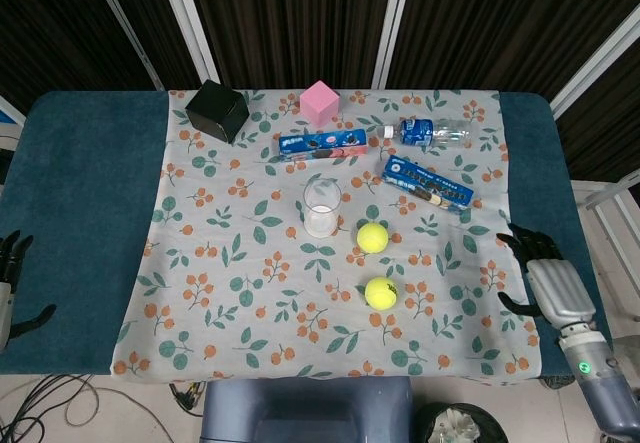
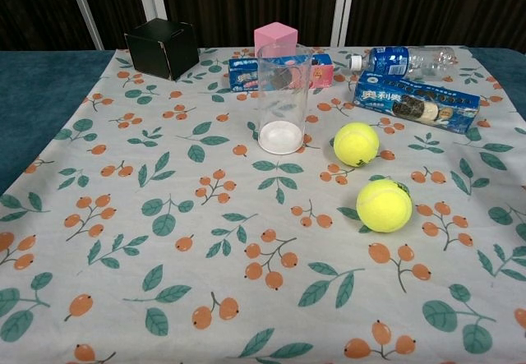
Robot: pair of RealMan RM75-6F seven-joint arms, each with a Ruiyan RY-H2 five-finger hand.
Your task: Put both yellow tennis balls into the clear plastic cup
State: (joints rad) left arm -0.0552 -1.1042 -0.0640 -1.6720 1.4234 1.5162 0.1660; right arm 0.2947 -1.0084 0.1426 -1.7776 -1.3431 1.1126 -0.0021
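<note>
The clear plastic cup (image 1: 322,207) (image 2: 283,99) stands upright and empty on the flowered cloth. One yellow tennis ball (image 1: 372,237) (image 2: 356,144) lies just right of the cup. A second yellow tennis ball (image 1: 380,292) (image 2: 384,205) lies nearer the front edge. My right hand (image 1: 545,274) hovers over the table's right blue margin, fingers spread, holding nothing, well right of both balls. At the far left edge my left hand (image 1: 12,283) hovers over the table's blue margin, fingers apart and empty. Neither hand shows in the chest view.
At the back stand a black box (image 1: 217,110), a pink cube (image 1: 320,102), a lying water bottle (image 1: 432,131) and two blue cookie packs (image 1: 322,142) (image 1: 429,183). The flowered cloth (image 1: 250,283) covers the middle of the blue table.
</note>
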